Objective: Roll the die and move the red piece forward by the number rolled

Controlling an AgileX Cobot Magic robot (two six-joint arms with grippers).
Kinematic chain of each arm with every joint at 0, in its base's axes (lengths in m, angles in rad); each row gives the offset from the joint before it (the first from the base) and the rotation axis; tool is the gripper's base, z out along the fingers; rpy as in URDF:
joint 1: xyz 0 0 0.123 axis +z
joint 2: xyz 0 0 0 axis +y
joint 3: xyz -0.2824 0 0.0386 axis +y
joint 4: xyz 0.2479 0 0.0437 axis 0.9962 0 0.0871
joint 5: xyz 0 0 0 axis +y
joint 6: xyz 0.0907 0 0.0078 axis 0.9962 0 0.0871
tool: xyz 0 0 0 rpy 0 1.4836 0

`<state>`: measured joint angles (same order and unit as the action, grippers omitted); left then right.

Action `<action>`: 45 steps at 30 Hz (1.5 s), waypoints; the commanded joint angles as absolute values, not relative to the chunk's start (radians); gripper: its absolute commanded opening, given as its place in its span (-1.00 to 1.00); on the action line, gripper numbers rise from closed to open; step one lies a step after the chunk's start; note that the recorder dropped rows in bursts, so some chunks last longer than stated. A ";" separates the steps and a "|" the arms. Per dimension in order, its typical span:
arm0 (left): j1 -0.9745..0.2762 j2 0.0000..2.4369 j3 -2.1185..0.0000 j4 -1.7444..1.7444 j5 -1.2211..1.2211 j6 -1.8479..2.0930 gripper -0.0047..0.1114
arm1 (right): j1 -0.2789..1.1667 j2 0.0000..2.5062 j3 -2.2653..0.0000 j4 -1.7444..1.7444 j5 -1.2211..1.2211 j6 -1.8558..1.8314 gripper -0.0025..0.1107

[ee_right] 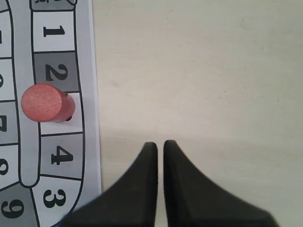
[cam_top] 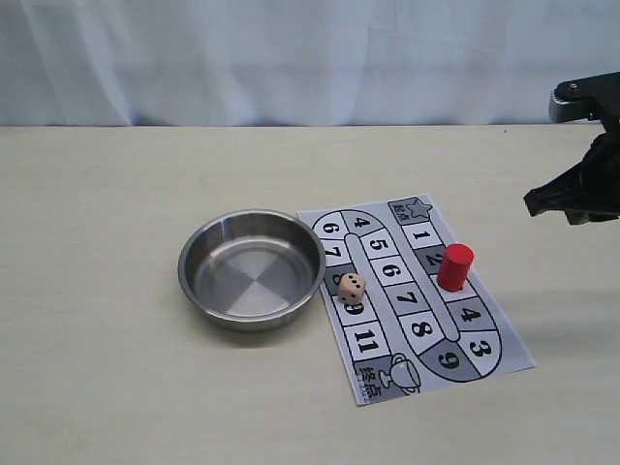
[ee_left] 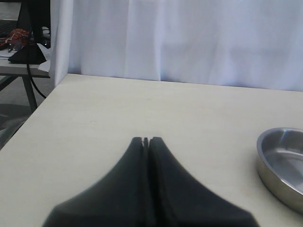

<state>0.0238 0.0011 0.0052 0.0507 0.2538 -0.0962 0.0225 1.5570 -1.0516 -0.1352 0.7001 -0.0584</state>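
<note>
The die (cam_top: 352,287), a pale tan cube with dark pips, rests on the printed number board (cam_top: 418,232) near its left edge, close beside the steel bowl (cam_top: 184,271). The red piece (cam_top: 454,267) stands upright on the square between 2 and 4; the right wrist view shows its round top (ee_right: 45,103). My right gripper (cam_top: 531,201) hovers off the board's right side, apart from the piece, its tips (ee_right: 160,144) almost together over bare table with nothing between them. My left gripper (ee_left: 146,139) is shut and empty, over the table left of the bowl (ee_left: 265,161).
The bowl holds nothing. The board (ee_right: 54,30) lies flat, slightly turned, with numbered squares winding to a trophy square at its near end. A white curtain backs the table. The left wrist view shows the table's left edge and a stand beyond it.
</note>
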 commanded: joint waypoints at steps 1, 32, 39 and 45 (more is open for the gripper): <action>0.024 0.000 0.000 0.049 0.242 -0.100 -0.92 | 0.015 1.529 -1.058 -0.132 0.708 -0.067 -0.88; 0.024 0.000 0.000 0.049 0.242 -0.100 -0.92 | 0.015 0.715 -1.050 -0.055 0.809 -0.093 -0.88; 0.024 0.000 0.000 0.049 0.242 -0.100 -0.92 | 0.015 0.515 -1.050 -0.055 0.849 -0.093 -0.88; 0.024 0.000 0.000 0.051 0.242 -0.100 -0.92 | 0.015 0.377 -1.050 -0.057 0.878 -0.093 -0.88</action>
